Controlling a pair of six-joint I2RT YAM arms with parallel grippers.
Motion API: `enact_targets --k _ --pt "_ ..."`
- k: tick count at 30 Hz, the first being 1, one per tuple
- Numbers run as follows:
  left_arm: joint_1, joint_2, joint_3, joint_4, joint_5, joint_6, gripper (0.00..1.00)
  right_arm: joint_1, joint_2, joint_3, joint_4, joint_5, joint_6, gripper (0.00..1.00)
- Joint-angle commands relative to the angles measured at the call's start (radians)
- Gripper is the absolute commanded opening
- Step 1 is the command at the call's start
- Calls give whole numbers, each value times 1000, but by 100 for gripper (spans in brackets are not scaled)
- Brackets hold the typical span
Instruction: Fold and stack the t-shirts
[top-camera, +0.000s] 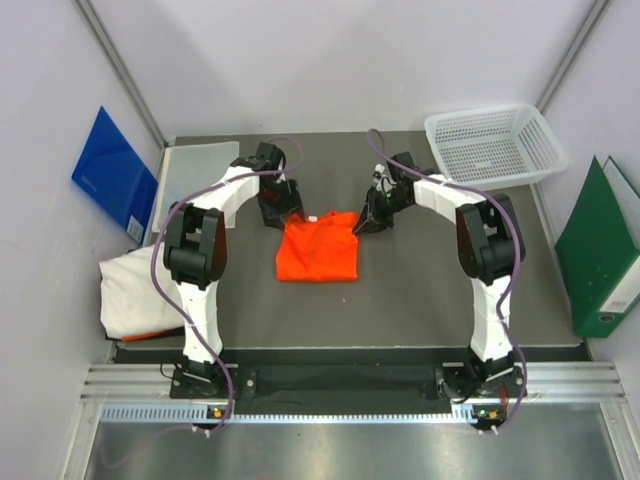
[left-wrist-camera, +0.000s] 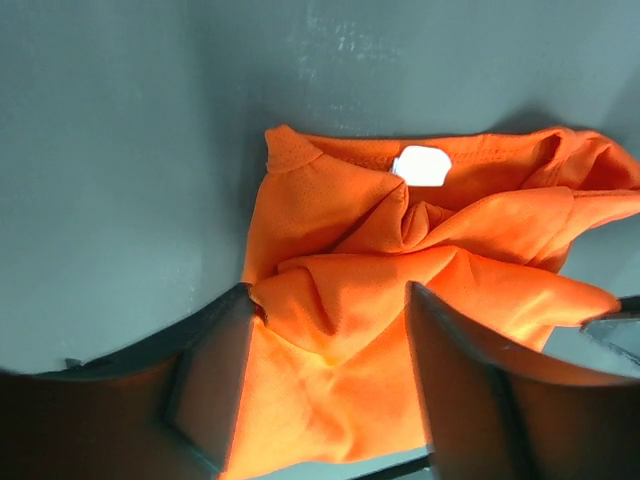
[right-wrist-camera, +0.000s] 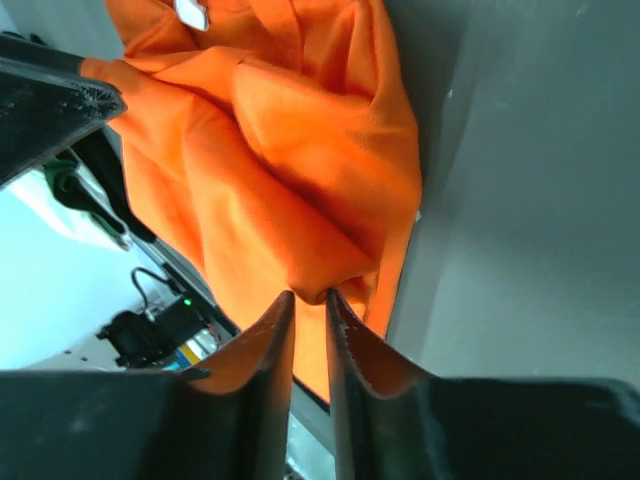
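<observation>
Orange t-shirt (top-camera: 318, 252) lay in a compact rectangle, rumpled only toward its collar edge; right gripper (right-wrist-camera: 310, 298) pinched a fold of it, left gripper (left-wrist-camera: 330, 300) spread wide over its other side; white t-shirt (top-camera: 135, 290) heaped well apart, left

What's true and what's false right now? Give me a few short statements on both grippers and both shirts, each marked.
1. The right gripper is pinching a fold of the orange shirt. True.
2. The left gripper is clamped shut on nothing. False: its fingers stand wide apart, with orange cloth bunched between them.
3. The white shirt lies in the basket. False: it sits at the left edge of the table, and the basket is at the far right corner with nothing visible in it.
4. The orange shirt lies mid-table with one gripper at each far corner. True.
</observation>
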Motion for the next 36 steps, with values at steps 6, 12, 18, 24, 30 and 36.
enact_targets --k 6,12,18,24,30,36 --pt "2 9 38 62 28 -13 5 10 -7 62 70 14 4 0" --pt "7 -10 41 45 2 -7 0 9 -119 23 96 43 -14 0" --pt "22 -27 26 42 -15 -7 0 10 -182 19 129 87 -34 0" --pt "34 -22 26 42 -44 -15 0 9 -84 75 116 109 -49 0" --pt "53 -10 50 52 -76 -36 0 -5 12 135 116 178 -71 0" --pt "73 27 117 61 -84 -24 0 -19 94 220 124 222 -75 0"
